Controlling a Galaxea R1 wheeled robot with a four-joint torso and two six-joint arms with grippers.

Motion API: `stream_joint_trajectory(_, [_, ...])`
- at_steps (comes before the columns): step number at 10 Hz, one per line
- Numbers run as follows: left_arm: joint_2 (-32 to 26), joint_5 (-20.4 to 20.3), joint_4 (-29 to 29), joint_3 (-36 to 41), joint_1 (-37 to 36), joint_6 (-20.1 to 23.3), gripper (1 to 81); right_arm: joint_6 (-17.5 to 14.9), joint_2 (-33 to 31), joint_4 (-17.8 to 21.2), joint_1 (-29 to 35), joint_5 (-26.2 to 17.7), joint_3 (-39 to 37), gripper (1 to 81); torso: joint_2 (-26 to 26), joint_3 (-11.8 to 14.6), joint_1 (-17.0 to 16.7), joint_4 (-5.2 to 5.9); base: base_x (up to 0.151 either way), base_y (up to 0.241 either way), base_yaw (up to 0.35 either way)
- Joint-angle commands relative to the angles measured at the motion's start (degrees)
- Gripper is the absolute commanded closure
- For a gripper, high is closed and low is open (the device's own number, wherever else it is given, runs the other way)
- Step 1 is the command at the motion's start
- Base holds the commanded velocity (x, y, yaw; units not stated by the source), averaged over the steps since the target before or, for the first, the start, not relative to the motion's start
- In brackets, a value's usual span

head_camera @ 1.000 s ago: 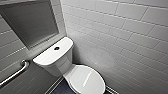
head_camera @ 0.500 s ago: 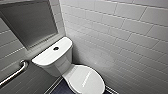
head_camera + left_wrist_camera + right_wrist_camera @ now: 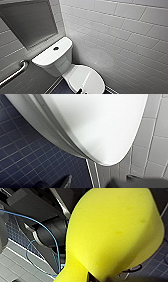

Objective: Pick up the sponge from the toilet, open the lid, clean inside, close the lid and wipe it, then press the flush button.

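A gripper tip has come into the head view since 1 second ago. Right tool [image 3: 97, 278] pinches the sponge [image 3: 112, 230]; left tool [image 3: 92, 183] hovers open, empty, by the front edge of the closed lid [image 3: 85, 80]. Opening likely needs a fingertip under that rim.

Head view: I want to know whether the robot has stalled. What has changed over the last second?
A dark gripper tip has come into view at the front edge of the toilet lid. The toilet sits at the same spot in the picture, so the camera has not moved. Its lid is down as before, and the flush button and the grab rail on the wall are where they were.
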Motion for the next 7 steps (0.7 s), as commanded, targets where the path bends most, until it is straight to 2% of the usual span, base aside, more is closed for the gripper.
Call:
stream_joint_trajectory(1, [2.2,4.0,-3.5,-2.3,-5.5,0.1,1.0,0.0,-0.9,0.3,-1.8,-5.2,0.8,81.1,0.0,0.0,0.0,0.00,0.000,0.000,0.000])
stream_joint_trajectory(5, [5.2,3.9,-7.7,-6.7,-6.3,0.1,1.0,0.0,-0.6,0.2,-1.4,-5.2,1.0,81.1,0.0,0.0,0.0,0.00,0.000,0.000,0.000])
stream_joint_trajectory(7, [6.6,3.9,-7.7,-8.4,-7.3,0.2,1.0,0.0,-0.6,0.2,-1.4,-5.2,1.1,81.1,0.0,0.0,0.0,0.00,0.000,0.000,0.000])
